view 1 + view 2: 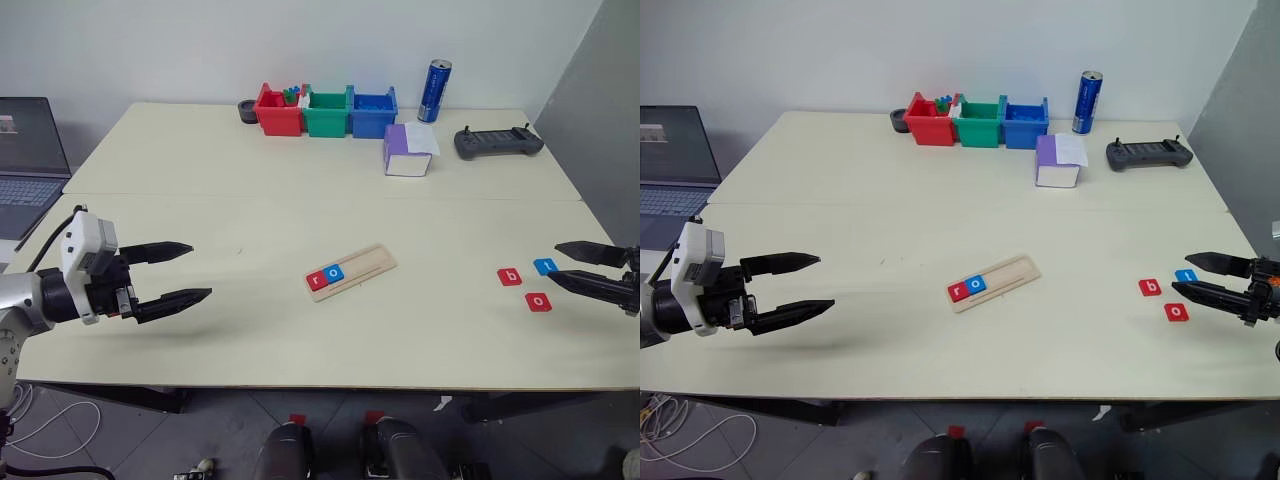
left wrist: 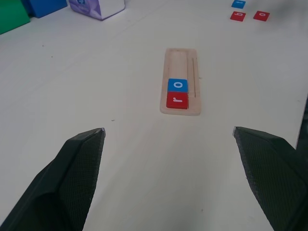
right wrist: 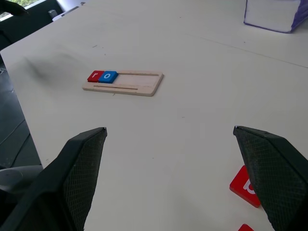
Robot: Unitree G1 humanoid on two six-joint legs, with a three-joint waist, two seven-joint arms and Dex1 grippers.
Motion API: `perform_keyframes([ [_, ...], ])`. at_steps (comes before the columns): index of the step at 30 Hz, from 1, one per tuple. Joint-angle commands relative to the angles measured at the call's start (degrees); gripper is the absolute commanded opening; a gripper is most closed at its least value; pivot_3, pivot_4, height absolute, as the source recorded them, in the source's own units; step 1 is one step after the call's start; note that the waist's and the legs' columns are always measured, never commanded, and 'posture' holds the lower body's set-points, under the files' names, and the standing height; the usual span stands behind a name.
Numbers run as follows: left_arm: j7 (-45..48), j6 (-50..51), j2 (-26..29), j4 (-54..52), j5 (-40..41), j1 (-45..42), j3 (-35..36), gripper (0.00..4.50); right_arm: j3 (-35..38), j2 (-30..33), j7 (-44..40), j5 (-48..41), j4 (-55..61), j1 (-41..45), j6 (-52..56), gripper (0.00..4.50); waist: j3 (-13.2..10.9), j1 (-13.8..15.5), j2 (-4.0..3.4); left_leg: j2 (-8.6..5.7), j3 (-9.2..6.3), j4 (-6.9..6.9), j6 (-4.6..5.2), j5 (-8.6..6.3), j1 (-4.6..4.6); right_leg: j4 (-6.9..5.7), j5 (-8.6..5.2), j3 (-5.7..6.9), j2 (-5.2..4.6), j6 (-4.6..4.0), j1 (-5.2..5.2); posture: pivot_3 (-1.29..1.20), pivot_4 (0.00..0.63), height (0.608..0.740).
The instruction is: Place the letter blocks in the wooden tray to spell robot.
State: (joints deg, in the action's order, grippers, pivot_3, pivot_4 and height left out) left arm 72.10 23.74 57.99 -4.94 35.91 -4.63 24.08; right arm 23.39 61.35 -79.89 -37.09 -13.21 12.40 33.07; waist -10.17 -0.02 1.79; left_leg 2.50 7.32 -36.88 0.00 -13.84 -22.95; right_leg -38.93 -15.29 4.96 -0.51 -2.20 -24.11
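Observation:
The wooden tray (image 1: 351, 271) lies slanted at the table's middle, holding a red "r" block (image 1: 316, 279) and a blue "o" block (image 1: 335, 272) at its near-left end. Three loose blocks lie to the right: a red "b" (image 1: 510, 277), a blue block (image 1: 545, 266) and a red "o" (image 1: 538, 301). My left gripper (image 1: 194, 271) hovers open at the left, well apart from the tray. Just right of the loose blocks, my right gripper (image 1: 557, 263) stands open with nothing between its fingers. The tray (image 2: 181, 82) also appears in the left wrist view.
Red (image 1: 277, 111), green (image 1: 326, 112) and blue (image 1: 373, 113) bins line the back edge, with a blue can (image 1: 434, 91) beside them. A purple-and-white box (image 1: 407, 150) and a black controller (image 1: 497, 141) sit behind the tray. A laptop (image 1: 27, 160) is at far left.

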Motion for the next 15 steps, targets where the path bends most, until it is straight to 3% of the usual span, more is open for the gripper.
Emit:
perform_keyframes([
  [1,0.1,-0.3,0.8,-0.5,-0.1,-1.2,0.5,4.50,1.0,-0.1,0.3,-0.9,1.8,0.9,0.3,4.48,0.0,0.0,0.00,0.00,0.00,0.00,0.00,0.00,0.00,0.00,0.00,0.00,0.00,0.00,0.00,0.00,0.150,0.740],
  [9,0.5,2.3,0.3,-0.3,1.0,-1.2,0.6,4.50,0.3,-0.7,1.0,-0.7,2.3,1.6,0.8,4.48,0.0,0.0,0.00,0.00,0.00,-0.01,0.00,0.00,0.00,0.00,0.00,0.00,0.00,0.00,0.00,0.00,0.150,0.740],
  [15,-0.5,-2.7,-2.8,1.1,-2.0,-2.6,-1.9,4.50,-2.3,-2.2,1.4,-1.0,4.9,2.8,1.5,4.48,0.0,0.0,0.00,0.00,-0.01,-0.02,0.00,0.00,0.01,-0.01,0.00,0.00,0.00,0.00,0.02,0.00,0.150,0.740],
])
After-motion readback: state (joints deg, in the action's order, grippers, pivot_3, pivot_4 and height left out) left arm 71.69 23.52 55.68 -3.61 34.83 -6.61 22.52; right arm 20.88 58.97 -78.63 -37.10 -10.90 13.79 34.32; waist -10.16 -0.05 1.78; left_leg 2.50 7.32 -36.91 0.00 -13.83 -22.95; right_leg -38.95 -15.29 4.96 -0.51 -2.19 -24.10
